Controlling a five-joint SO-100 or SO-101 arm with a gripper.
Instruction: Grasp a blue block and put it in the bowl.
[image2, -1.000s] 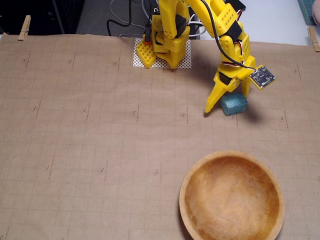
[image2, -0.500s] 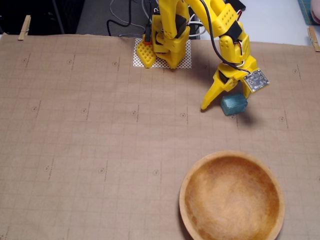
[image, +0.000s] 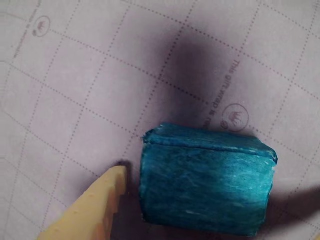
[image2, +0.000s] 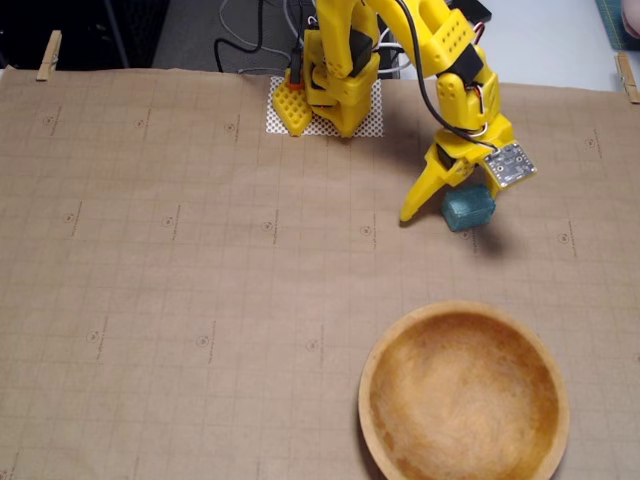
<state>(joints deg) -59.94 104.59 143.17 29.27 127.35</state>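
Observation:
The blue block lies on the brown grid paper at the upper right of the fixed view. My yellow gripper is open and straddles it. The long finger's tip rests on the paper to the block's left, and the other finger is mostly hidden behind the small camera board. In the wrist view the blue block fills the lower centre. One yellow finger stands just left of it with a narrow gap between them. The wooden bowl sits empty at the lower right, well below the block.
The arm's base stands on a white mesh pad at the top centre, with cables behind it. Wooden clothespins clip the paper at the top corners. Brown paper stretches left and below the arm.
The long finger has swung a little further left, so the gripper stands wider. The wrist with the camera board has shifted slightly over the block. The block has stayed where it was.

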